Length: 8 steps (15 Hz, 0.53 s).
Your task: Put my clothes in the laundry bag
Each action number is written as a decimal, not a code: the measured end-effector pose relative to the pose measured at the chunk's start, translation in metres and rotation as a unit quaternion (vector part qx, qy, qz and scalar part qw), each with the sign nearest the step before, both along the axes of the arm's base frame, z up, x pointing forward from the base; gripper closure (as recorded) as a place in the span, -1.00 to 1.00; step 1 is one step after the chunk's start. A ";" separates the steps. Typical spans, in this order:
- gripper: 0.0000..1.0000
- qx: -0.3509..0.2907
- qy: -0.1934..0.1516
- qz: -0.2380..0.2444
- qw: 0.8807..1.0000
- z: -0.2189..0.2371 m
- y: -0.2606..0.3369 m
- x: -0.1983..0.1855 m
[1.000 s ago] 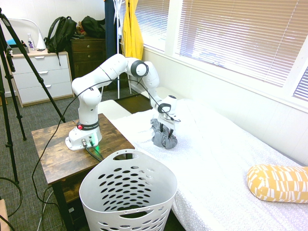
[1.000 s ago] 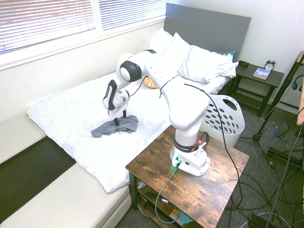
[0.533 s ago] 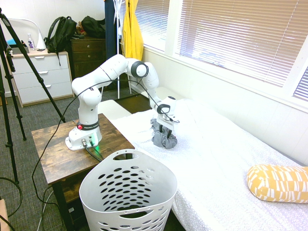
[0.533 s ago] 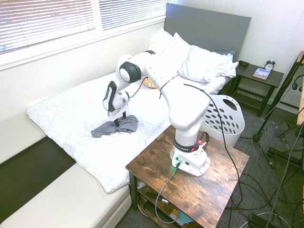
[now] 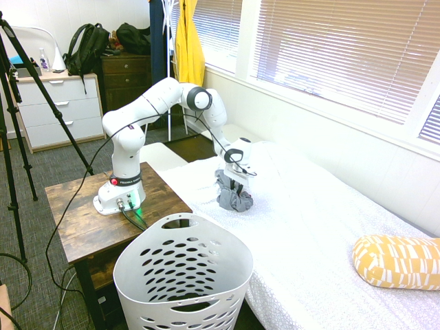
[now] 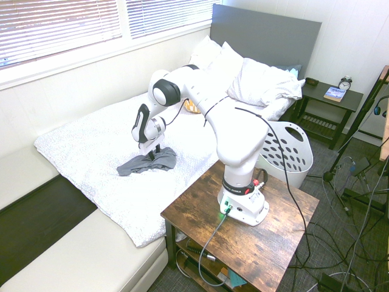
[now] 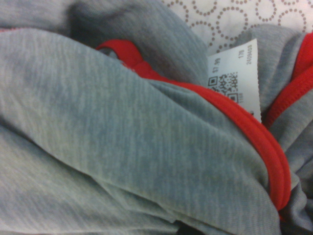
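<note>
The clothes are a grey bundle with red trim, lying on the white bed near its edge. From the other side the clothes lie spread a little to the left. My gripper points straight down and is pressed into the top of the bundle. The wrist view is filled with grey fabric, a red hem and a white label. The laundry bag, a white holed basket, stands on the floor beside the bed and appears empty; it shows behind the arm's table as well.
A wooden side table bears the arm between the basket and the room. A yellow patterned pillow lies further along the bed. White pillows are piled at the headboard, with a dark nightstand beyond.
The grey fabric under the gripper looks much the same as before. The arm has stayed in place over it.
</note>
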<state>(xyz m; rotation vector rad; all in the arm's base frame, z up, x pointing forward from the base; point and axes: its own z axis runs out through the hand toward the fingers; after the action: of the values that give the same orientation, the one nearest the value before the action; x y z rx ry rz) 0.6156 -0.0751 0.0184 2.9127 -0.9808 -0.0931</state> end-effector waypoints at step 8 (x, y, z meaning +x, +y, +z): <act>1.00 0.005 0.007 -0.008 1.000 0.013 -0.001 -0.010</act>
<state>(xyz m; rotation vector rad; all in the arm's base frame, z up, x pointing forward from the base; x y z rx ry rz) 0.6056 -0.0762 0.0317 2.9102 -1.0058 -0.1189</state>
